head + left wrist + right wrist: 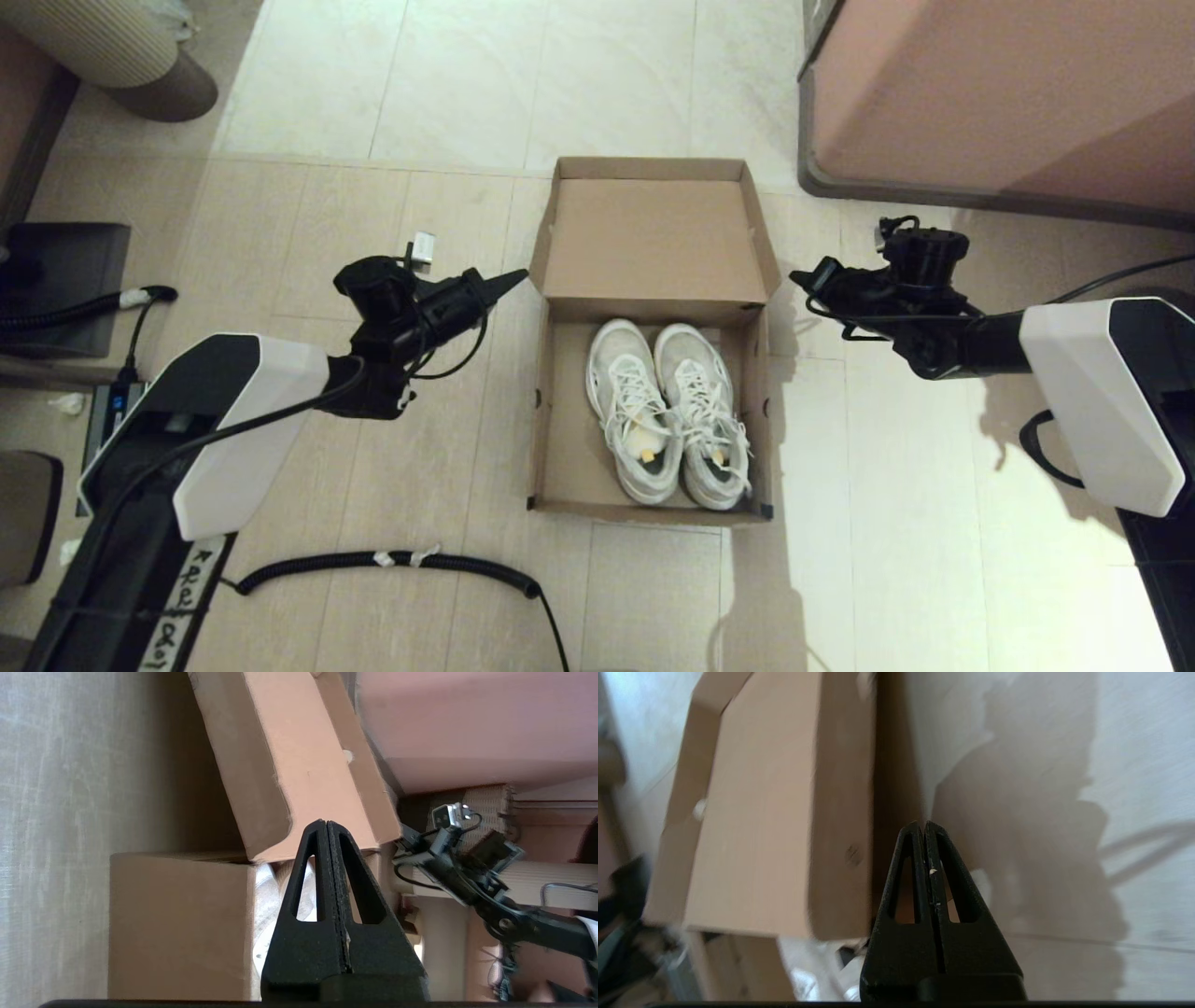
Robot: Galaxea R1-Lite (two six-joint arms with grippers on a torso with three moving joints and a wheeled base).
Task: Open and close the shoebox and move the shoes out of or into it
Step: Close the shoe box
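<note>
While the shoes (667,411) lie side by side inside the open shoebox (560,411) on the floor, toes toward its raised lid (653,238); left gripper (518,277) fingers pressed together, tip just beside the lid's left edge; right gripper (795,276) likewise closed, empty, beside the lid's right edge.

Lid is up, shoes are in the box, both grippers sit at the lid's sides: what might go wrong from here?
The left gripper and right gripper are shut, so they can only push the lid; uneven pushes may skew the shoebox. The shoes lie against its right wall, leaving finger room tight.
</note>
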